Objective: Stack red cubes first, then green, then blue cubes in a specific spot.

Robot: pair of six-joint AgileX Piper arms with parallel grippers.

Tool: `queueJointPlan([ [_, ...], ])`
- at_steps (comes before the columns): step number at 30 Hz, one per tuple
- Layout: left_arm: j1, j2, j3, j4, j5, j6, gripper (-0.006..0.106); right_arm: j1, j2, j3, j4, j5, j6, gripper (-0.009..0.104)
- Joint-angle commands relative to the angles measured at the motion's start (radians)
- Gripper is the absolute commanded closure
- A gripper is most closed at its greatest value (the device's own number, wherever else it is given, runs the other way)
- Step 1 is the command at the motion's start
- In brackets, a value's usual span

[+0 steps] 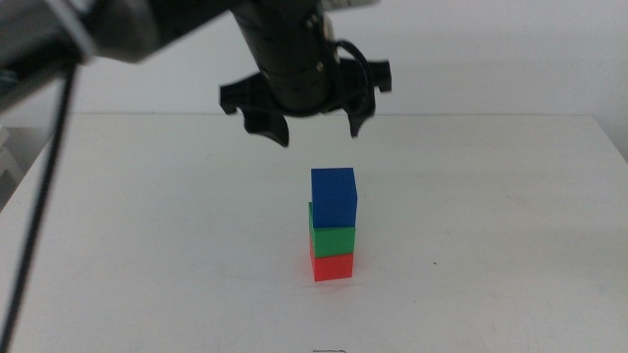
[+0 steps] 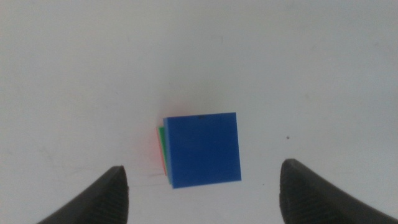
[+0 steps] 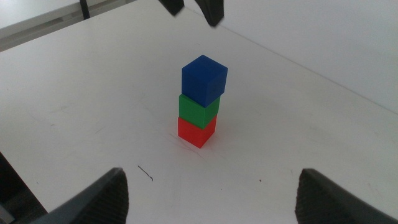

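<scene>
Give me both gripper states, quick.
Left gripper: open, empty, above the blue cube topping the stack.
Right gripper: open, empty, set back from the stack.

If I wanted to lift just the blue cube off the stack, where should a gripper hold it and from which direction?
Come straight down from above. The blue cube sits on top of the green cube and red cube, so its top and upper sides are free. Pinch two opposite flat side faces, probably staying high to avoid nudging the green one. The open left gripper already hangs overhead.
</scene>
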Motion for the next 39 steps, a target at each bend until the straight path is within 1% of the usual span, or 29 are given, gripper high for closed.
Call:
queueJointPlan([
  [1, -0.003, -0.090, -0.026, 0.029, 0.032, 0.001, 0.020, -0.006, 0.010, -0.024, -0.023, -0.070, -0.010, 0.008],
  [4, -0.003, -0.130, -0.026, 0.054, 0.037, 0.006, 0.020, -0.006, 0.010, -0.024, -0.023, -0.070, -0.010, 0.008],
  [7, -0.003, -0.172, -0.026, 0.109, 0.061, 0.107, 0.019, -0.006, 0.010, -0.024, -0.023, -0.070, -0.010, 0.008],
  [9, -0.003, -0.205, -0.020, 0.165, 0.076, 0.200, 0.015, -0.006, 0.010, -0.024, -0.023, -0.070, -0.010, 0.008],
  [12, -0.003, -0.250, -0.019, 0.232, 0.076, 0.277, 0.007, -0.006, 0.010, -0.024, -0.023, -0.070, -0.010, 0.008],
  [16, -0.003, -0.309, -0.019, 0.285, 0.076, 0.290, 0.007, -0.006, 0.010, -0.024, -0.023, -0.070, -0.010, 0.008],
  [19, 0.007, -0.373, -0.019, 0.312, 0.076, 0.348, 0.007, -0.006, 0.010, -0.024, -0.023, -0.070, -0.010, 0.008],
  [20, 0.024, -0.393, -0.019, 0.309, 0.076, 0.379, 0.007, -0.006, 0.010, -0.024, -0.023, -0.070, -0.010, 0.008],
  [22, 0.073, -0.424, -0.019, 0.272, 0.076, 0.432, 0.007, -0.006, 0.010, -0.024, -0.023, -0.070, -0.010, 0.008],
  [25, 0.188, -0.468, -0.019, 0.167, 0.076, 0.519, 0.007, -0.006, 0.010, -0.024, -0.023, -0.070, -0.010, 0.008],
  [27, 0.281, -0.502, -0.019, 0.087, 0.076, 0.608, 0.007, -0.006, 0.010, -0.024, -0.023, -0.070, -0.010, 0.008],
  [31, 0.447, -0.559, -0.019, -0.014, 0.057, 0.746, 0.007, -0.006, 0.010, -0.024, -0.023, -0.070, -0.010, 0.008],
  [34, 0.530, -0.589, -0.019, -0.045, 0.058, 0.782, 0.007, -0.006, 0.010, -0.024, -0.023, -0.070, -0.010, 0.008],
  [39, 0.555, -0.606, -0.019, -0.044, 0.058, 0.783, 0.007, -0.006, 0.010, -0.024, -0.023, -0.070, -0.010, 0.008],
])
